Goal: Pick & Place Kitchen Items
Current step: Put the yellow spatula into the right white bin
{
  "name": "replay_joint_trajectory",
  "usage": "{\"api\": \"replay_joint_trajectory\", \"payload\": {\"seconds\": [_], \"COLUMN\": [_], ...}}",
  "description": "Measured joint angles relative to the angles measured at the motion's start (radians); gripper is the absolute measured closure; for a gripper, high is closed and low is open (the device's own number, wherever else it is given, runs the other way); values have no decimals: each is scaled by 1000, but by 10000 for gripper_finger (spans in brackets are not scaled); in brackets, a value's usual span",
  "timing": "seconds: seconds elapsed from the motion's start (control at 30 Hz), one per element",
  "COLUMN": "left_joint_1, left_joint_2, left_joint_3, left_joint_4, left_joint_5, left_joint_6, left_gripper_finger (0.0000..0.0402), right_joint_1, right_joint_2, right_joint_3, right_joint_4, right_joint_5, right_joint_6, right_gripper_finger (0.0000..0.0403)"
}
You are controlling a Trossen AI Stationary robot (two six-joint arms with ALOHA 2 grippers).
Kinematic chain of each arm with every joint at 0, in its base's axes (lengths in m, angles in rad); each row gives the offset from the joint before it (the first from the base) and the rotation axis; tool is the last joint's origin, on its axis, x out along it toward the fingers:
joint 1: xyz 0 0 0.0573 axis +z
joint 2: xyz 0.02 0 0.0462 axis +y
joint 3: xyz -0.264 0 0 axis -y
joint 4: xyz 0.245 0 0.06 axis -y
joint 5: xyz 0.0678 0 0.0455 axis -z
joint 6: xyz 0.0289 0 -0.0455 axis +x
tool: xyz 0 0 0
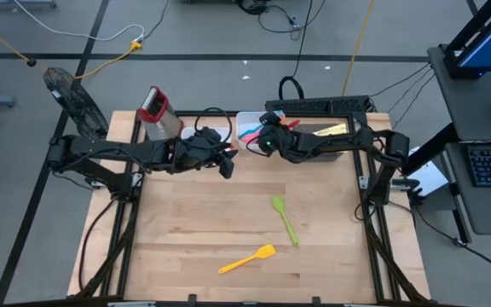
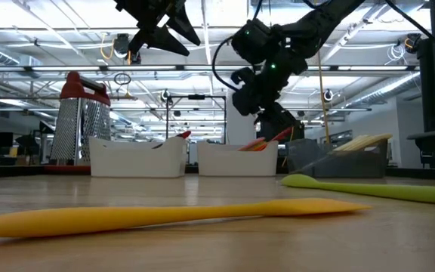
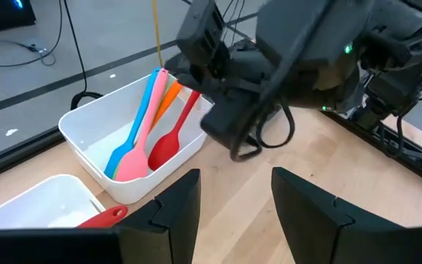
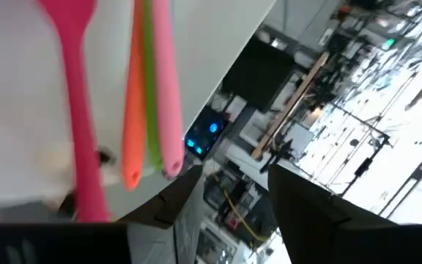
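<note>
My right gripper (image 1: pixel 261 136) hangs over the white rectangular plastic tray (image 3: pixel 86 143), fingers apart and empty. Just beyond my fingertips (image 4: pixel 178 198), the red silicone spoon (image 3: pixel 168 139), pink spatula (image 3: pixel 139 139), blue spoon (image 3: pixel 123 147) and orange utensil (image 4: pixel 132 110) lie in that tray. My left gripper (image 1: pixel 226 162) hovers beside it, fingers apart, empty. Well away on the wooden table (image 1: pixel 186 222) lie the green silicone spoon (image 1: pixel 285 218) and yellow spatula (image 1: pixel 247 259).
</note>
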Motion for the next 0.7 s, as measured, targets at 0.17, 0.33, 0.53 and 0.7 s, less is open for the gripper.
{"api": "replay_joint_trajectory", "payload": {"seconds": [0.17,0.33,0.53,0.7], "left_joint_1": [0,0,-1,-1], "left_joint_2": [0,0,0,0], "left_joint_3": [0,0,0,0], "left_joint_4": [-1,-3,-6,-6], "left_joint_5": [0,13,18,18], "left_joint_6": [0,8,56,90], "left_gripper_finger": [229,229,229,229], "right_joint_1": [16,47,111,172], "right_joint_2": [-22,-93,-214,-288], "right_joint_3": [-1,1,0,0], "right_joint_4": [-14,-21,-157,-350], "right_joint_5": [67,73,69,35], "right_joint_6": [21,98,307,579], "right_gripper_finger": [251,250,251,254]}}
